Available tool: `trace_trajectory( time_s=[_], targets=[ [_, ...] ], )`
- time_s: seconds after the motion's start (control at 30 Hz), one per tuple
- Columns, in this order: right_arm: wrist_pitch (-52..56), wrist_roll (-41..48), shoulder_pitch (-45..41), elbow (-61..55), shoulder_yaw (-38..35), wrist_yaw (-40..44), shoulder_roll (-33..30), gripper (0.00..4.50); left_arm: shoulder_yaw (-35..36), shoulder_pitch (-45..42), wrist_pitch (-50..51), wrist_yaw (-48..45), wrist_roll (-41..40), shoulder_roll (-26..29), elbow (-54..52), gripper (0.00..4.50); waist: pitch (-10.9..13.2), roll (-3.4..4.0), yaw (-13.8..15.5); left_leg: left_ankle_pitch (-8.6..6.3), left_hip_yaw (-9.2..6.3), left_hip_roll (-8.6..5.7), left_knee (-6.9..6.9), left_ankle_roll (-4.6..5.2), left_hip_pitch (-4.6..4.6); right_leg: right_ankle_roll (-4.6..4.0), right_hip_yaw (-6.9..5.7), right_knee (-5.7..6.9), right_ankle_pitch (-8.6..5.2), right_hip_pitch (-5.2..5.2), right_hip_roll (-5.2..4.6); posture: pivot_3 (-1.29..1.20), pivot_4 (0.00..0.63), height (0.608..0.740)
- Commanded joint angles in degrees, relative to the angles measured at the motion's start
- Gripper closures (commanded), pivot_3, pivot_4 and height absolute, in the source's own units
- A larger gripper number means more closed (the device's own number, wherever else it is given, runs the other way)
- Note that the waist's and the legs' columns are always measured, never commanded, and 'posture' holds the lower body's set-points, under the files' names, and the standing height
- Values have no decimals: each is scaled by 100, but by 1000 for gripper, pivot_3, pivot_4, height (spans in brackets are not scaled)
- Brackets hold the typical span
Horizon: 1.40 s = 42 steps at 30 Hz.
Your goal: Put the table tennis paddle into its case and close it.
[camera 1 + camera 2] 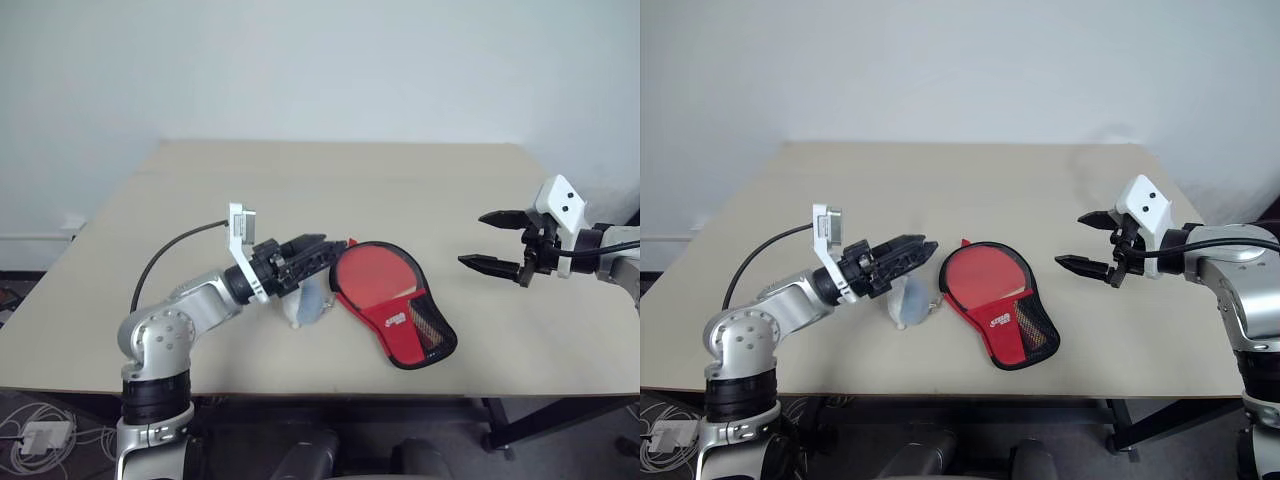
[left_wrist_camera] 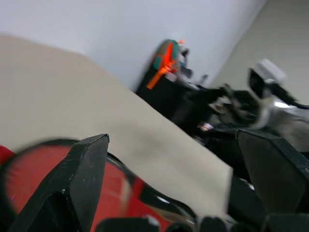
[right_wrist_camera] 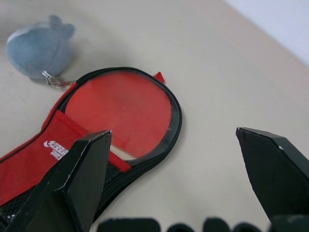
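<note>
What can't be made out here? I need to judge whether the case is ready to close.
- Paddle handle: tucked under the case's red panel, right wrist view.
- Zipper of the case: too small in the head views.
- Case's narrow end: cut off by the right wrist view's edge.
- Left wrist view: blurred; the gripper finger covers the paddle.

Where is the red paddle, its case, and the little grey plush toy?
table tennis paddle (image 3: pixel 123 111), right wrist view, middle of its red face
case (image 1: pixel 1002 332), right eye view, red fabric by the logo
grey plush toy (image 3: pixel 41 48), right wrist view, its round body
</note>
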Motion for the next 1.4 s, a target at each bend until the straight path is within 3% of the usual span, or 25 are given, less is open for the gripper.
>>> trace_trajectory(
  time_s=[0.03,0.43,0.87,1.4],
  targets=[
    [67,117,-82,-158,-156,-117,67,33,-231,279,729,263,-573,168,-119,0,0,0,-6,0,0,0,0,0,0,0,1,0,0,-2,0,0,0,707],
    [291,235,8,-462,-187,-334,167,33,-540,455,795,1049,-380,-638,1014,0,-1,2,91,-1,10,0,3,1,-1,-15,9,-1,-5,-3,-10,0,0,707],
    [469,347,156,-704,-239,-489,146,33,-869,707,1337,1555,-410,-1342,1299,0,-1,1,156,-3,16,0,10,5,-3,-15,12,-1,-4,-2,-11,0,0,707],
    [757,613,513,-1187,-375,-921,289,33,-821,98,1425,2101,24,-1945,1893,0,-3,2,173,-4,16,0,16,5,-3,-14,9,-2,-3,4,-14,0,0,707]
  ],
)
